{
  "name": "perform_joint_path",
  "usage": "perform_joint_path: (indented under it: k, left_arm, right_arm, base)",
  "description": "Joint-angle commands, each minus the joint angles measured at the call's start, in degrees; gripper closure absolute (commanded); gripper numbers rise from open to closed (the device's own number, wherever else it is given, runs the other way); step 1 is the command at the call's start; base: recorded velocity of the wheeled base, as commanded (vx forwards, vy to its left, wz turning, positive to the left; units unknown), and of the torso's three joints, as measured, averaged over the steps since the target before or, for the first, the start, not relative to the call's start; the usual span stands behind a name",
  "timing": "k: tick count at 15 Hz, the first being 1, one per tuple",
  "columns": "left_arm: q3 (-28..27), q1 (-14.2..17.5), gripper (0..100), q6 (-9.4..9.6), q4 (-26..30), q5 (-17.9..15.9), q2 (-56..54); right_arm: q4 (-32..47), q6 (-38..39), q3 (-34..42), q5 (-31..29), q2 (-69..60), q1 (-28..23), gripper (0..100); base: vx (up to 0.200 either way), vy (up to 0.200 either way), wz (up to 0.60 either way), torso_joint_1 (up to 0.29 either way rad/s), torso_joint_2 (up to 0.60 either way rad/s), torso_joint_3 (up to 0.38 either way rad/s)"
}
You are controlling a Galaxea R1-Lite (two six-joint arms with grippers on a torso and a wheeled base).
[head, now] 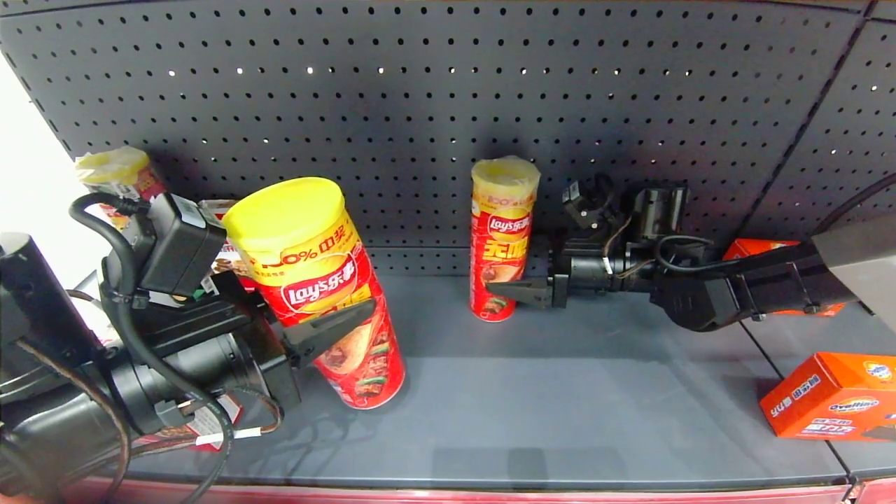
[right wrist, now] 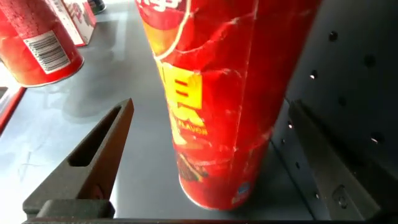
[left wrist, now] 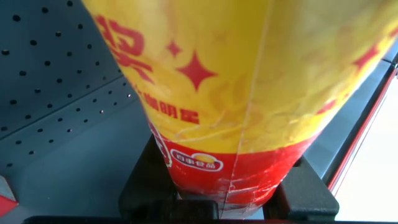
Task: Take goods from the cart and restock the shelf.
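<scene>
Head view: we are logging a shelf [head: 560, 406], an orange box [head: 829, 395] lying at four o'clock of the upright can [head: 502, 238]. The left gripper [head: 336, 329], arm lying in from eight o'clock, is clamping the tilted can [head: 315, 273]. The right gripper [head: 500, 285], arm level from three o'clock, is straddling the upright can.
Left wrist view: fingers [left wrist: 305, 193] are gripping the tilted can [left wrist: 249, 93].
Right wrist view: fingers [right wrist: 93, 155] are standing wide around the upright can [right wrist: 217, 106].

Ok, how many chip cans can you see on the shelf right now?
3. A tilted can in the left gripper; an upright can within the open right gripper; a third can at the far-left rear. The left arm may hide more.
</scene>
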Motion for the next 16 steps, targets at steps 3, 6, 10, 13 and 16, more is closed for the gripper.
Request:
perform_joint_path:
  k: [3,6,10,13,16]
  left_arm:
    - [0.2,0.1,100,-0.01,0.0,0.0,-0.1]
    - [0.2,0.1,100,-0.01,0.0,0.0,-0.1]
    - [0.1,0.2,100,-0.01,0.0,0.0,0.0]
    - [0.3,0.2,100,-0.01,0.0,0.0,0.0]
    - [0.0,0.2,100,-0.01,0.0,0.0,-0.1]
  right_arm:
    - [-0.3,0.1,-2.1,0.2,2.4,0.8,0]
    - [-0.6,0.2,-2.2,0.5,2.9,1.3,100]
    - [-0.6,0.2,-1.6,-0.4,2.5,1.6,100]
    - [-0.6,0.2,1.3,-0.5,-1.3,2.3,100]
    - [-0.9,0.6,9.8,-0.6,-9.1,4.4,100]
  base:
    - [0.0,0.0,0.0,0.0,0.0,0.0]
    - [0.0,0.0,0.0,0.0,0.0,0.0]
    - [0.0,0.0,0.0,0.0,0.0,0.0]
    - [0.0,0.0,0.0,0.0,0.0,0.0]
    - [0.0,0.0,0.0,0.0,0.0,0.0]
